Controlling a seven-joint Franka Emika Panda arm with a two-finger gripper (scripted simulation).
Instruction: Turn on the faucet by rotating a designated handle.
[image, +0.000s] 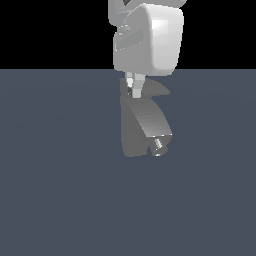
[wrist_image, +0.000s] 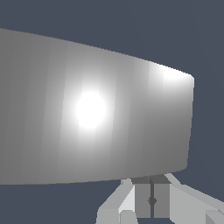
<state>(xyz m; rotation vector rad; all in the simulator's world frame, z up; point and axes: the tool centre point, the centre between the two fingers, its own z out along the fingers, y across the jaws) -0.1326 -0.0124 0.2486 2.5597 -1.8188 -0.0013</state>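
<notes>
Step in hand, as judged: contact with the lever, ahead of any rotation. The gripper hangs down from the white arm and sits at the top of the faucet, which stands near the middle of the flat blue-grey bench. The jaws are closed together: the wrist view shows the two pads meeting at a thin seam with nothing between them, so they press against the fixture rather than clasp it.

The handle projects from the faucet top toward the exterior view's right, just beside the fingertips; whether they touch it cannot be told.

Next move, as judged: a sideways sweep with the closed jaws bearing on the lever, swinging it about its cap.

Materials and shape: the faucet body is matte grey, blocky and curved, with a soft highlight on its broad face in the wrist view. A short shiny cylindrical nozzle ends it. The handle is thin, flat and dark.
</notes>
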